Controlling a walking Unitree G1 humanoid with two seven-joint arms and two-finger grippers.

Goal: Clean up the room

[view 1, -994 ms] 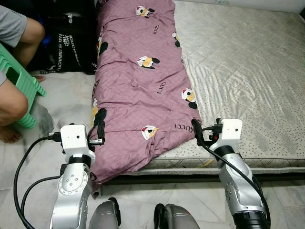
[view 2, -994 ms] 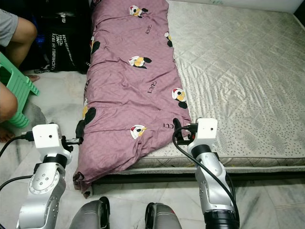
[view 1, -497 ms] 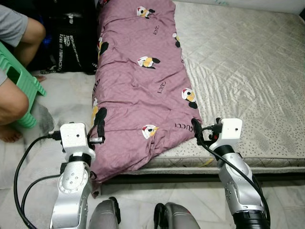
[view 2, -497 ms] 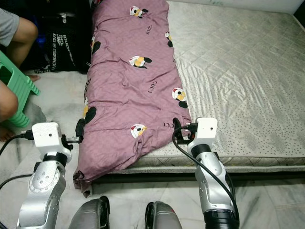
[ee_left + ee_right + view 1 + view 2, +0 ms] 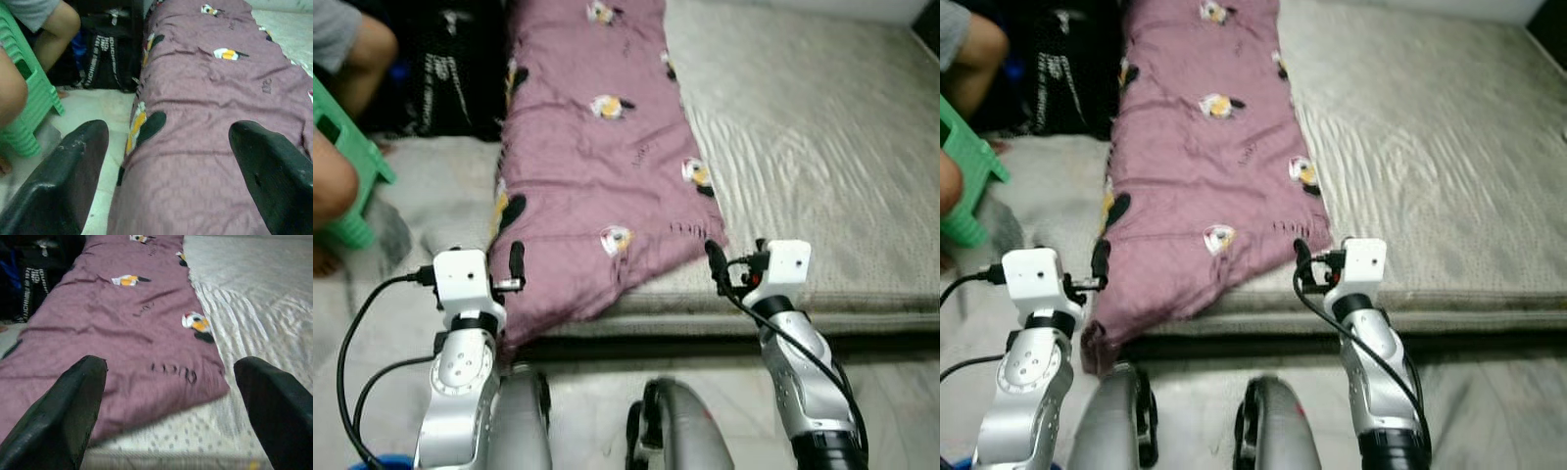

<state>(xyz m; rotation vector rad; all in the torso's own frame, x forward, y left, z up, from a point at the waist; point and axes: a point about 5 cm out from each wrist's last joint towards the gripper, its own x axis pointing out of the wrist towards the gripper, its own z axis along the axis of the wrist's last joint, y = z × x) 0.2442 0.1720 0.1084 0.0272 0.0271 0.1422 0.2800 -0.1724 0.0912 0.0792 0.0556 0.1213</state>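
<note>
A purple blanket [image 5: 597,166] printed with cartoon penguins lies along the left side of the mattress [image 5: 813,137], and its near end hangs over the bed's front left corner. My left gripper [image 5: 515,264] hovers at the blanket's near left edge. In the left wrist view it is open [image 5: 168,132], its fingers [image 5: 78,166] wide apart with the blanket ahead. My right gripper [image 5: 715,262] sits just off the blanket's near right corner. It is open too [image 5: 171,367], with nothing between its fingers [image 5: 80,396].
A person's leg [image 5: 333,191] and a green stool [image 5: 342,157] are at the left, on the floor. A black bag [image 5: 450,69] stands beside the bed behind them. My own legs [image 5: 666,431] show at the bottom, before the bed's front edge [image 5: 705,328].
The whole picture has blurred and shifted a little, so the camera moved. Both grippers hold the same open pose near the blanket's near end.
</note>
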